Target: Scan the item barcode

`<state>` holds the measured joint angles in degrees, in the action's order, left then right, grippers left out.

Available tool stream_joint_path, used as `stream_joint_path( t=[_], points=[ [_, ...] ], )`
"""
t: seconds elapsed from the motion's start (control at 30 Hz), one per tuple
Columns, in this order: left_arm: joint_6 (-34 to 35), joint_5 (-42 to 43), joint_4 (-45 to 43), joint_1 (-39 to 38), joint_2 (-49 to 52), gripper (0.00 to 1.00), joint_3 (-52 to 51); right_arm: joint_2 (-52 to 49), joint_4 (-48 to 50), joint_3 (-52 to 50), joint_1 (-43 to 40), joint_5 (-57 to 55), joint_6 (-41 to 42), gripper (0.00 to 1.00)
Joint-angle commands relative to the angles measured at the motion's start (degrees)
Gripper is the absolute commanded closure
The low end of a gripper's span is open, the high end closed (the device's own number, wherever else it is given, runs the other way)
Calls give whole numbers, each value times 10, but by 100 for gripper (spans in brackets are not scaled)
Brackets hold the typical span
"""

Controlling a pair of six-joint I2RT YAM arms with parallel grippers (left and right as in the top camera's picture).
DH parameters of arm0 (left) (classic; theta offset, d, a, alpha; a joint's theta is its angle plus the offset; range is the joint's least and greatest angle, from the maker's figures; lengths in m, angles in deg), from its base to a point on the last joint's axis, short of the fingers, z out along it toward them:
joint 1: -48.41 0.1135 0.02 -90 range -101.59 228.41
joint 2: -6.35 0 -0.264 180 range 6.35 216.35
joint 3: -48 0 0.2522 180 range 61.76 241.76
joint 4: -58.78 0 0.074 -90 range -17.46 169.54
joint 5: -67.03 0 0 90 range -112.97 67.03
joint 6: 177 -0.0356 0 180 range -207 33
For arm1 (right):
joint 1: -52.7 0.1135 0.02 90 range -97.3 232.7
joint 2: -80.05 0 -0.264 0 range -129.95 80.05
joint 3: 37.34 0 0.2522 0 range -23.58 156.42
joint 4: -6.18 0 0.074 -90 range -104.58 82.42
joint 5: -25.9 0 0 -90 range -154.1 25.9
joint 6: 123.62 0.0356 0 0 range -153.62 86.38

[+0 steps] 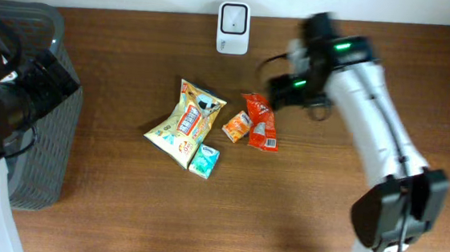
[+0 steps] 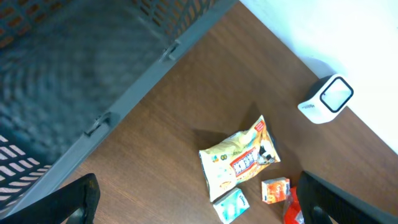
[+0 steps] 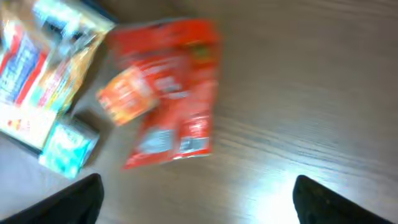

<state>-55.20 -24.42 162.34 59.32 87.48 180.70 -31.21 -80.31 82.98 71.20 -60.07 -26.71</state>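
Near the middle of the overhead frame, a little right of centre, a red snack packet (image 1: pixel 261 122) lies flat on the wooden table (image 1: pixel 121 214). A small orange pack (image 1: pixel 237 126) touches its left side. Left of those sits a yellow snack bag (image 1: pixel 187 121), with a little teal packet (image 1: pixel 204 161) against its lower right corner. A white barcode scanner (image 1: pixel 233 28) stands at top centre, by the table's far edge, well apart from the packets.

From the lower right the white right arm reaches up the frame. Its right gripper (image 3: pixel 196 186) hangs just above and right of the red packet. In the blurred wrist view its fingers (image 3: pixel 81 199) stand wide apart in the two lower corners, gripping nothing, and the red packet lies on the wood ahead of them.

At the left edge the left gripper (image 2: pixel 198 177) hangs by the grey mesh basket (image 1: pixel 54 153). Its fingers (image 2: pixel 78 202) are spread wide too, and nothing is held between them.
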Motion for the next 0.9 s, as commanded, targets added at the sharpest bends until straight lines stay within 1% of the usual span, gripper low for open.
stream_joint_path(
  t=[0.0, 0.1, 0.13, 0.2, 0.33, 0.4, 0.43, 0.47, 0.5, 0.53, 0.57, 0.6, 0.63, 0.73, 0.77, 0.87],
  points=[
    [5, 2, -1, 2, -1, 1, 0, -43, 18, -22, 83, -203, 80, 1],
    [5, 2, -1, 2, -1, 1, 0, -81, 34, -27, 130, -313, 149, 1],
    [5, 2, -1, 2, -1, 1, 0, -89, 36, -27, 137, -331, 163, 1],
    [5, 2, -1, 2, -1, 1, 0, -108, 46, -28, 146, -336, 168, 0],
    [5, 2, -1, 2, -1, 1, 0, -145, 61, -29, 149, -299, 168, 7],
    [5, 2, -1, 2, -1, 1, 0, -157, 64, -29, 149, -293, 168, 8],
    [5, 2, -1, 2, -1, 1, 0, -163, 68, -29, 149, -293, 168, 12],
    [5, 2, -1, 2, -1, 1, 0, -167, 72, -29, 149, -292, 168, 19],
    [5, 2, -1, 2, -1, 1, 0, -170, 76, -30, 148, -290, 168, 28],
    [5, 2, -1, 2, -1, 1, 0, -170, 80, -30, 148, -287, 168, 35],
    [5, 2, -1, 2, -1, 1, 0, -170, 83, -31, 148, -284, 168, 43],
    [5, 2, -1, 2, -1, 1, 0, -170, 86, -31, 148, -282, 168, 56],
    [5, 2, -1, 2, -1, 1, 0, -170, 87, -31, 148, -280, 168, 62],
    [5, 2, -1, 2, -1, 1, 0, -170, 89, -31, 147, -267, 168, 90],
    [5, 2, -1, 2, -1, 1, 0, -170, 89, -30, 147, -263, 168, 96],
    [5, 2, -1, 2, -1, 1, 0, -167, 84, -14, 141, -237, 168, 96]
  ],
)
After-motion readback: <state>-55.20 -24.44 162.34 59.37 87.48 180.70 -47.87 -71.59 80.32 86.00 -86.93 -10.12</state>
